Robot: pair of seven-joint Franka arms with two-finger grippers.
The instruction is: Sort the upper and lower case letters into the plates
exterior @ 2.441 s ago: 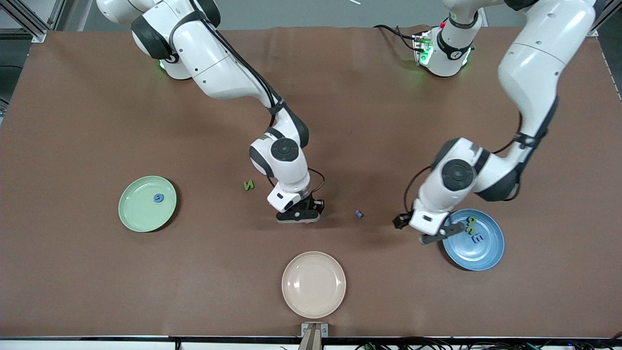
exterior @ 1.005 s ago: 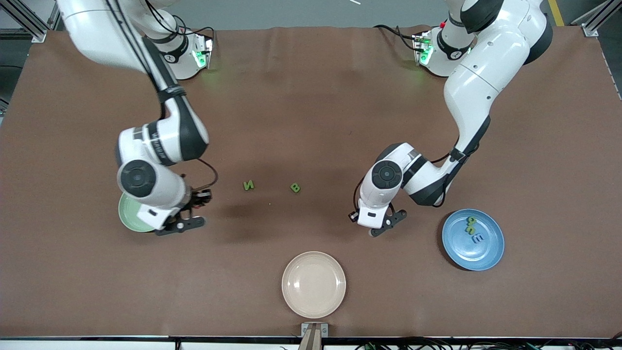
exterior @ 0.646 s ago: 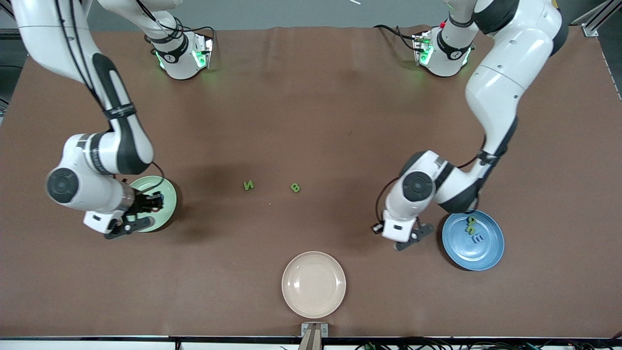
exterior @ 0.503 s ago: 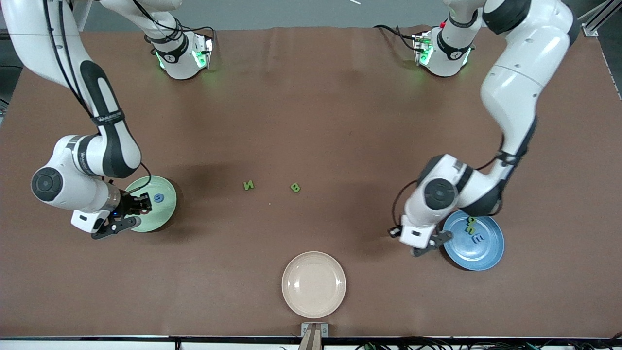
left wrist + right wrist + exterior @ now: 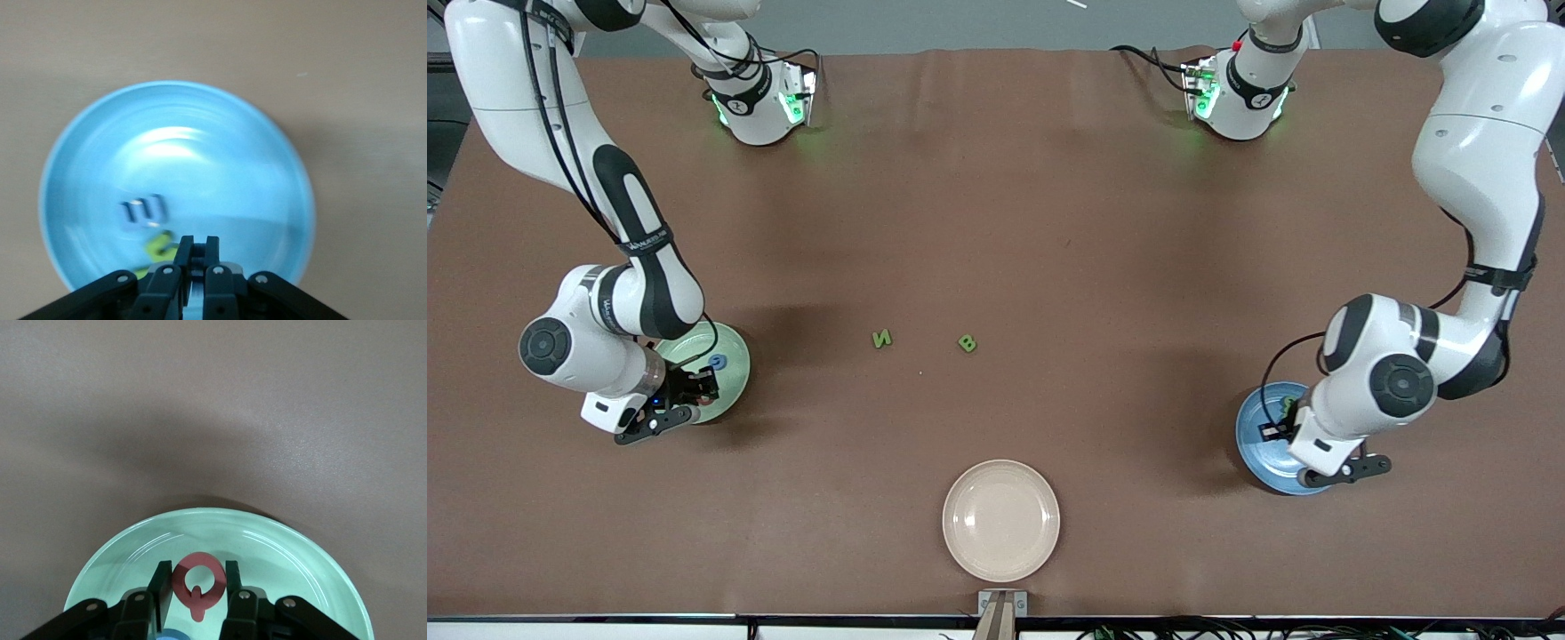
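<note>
Both arms have swung outward: the left gripper (image 5: 192,248), fingers nearly together, now hangs over the blue plate (image 5: 1254,440) near a blue letter (image 5: 141,212); the right gripper (image 5: 196,581) pinches a pink-red letter (image 5: 197,581) over the mint plate (image 5: 729,373).

Brown table (image 5: 996,196) spread wide, and three plates sit on it. The mint green plate (image 5: 729,351) lies toward the right arm's end, the blue plate (image 5: 1252,436) toward the left arm's end, and the cream plate (image 5: 1001,520) between them, nearest the front camera. Mid-table, two green letters lie loose: an N (image 5: 882,338) and, just beside it, a B (image 5: 967,343).
</note>
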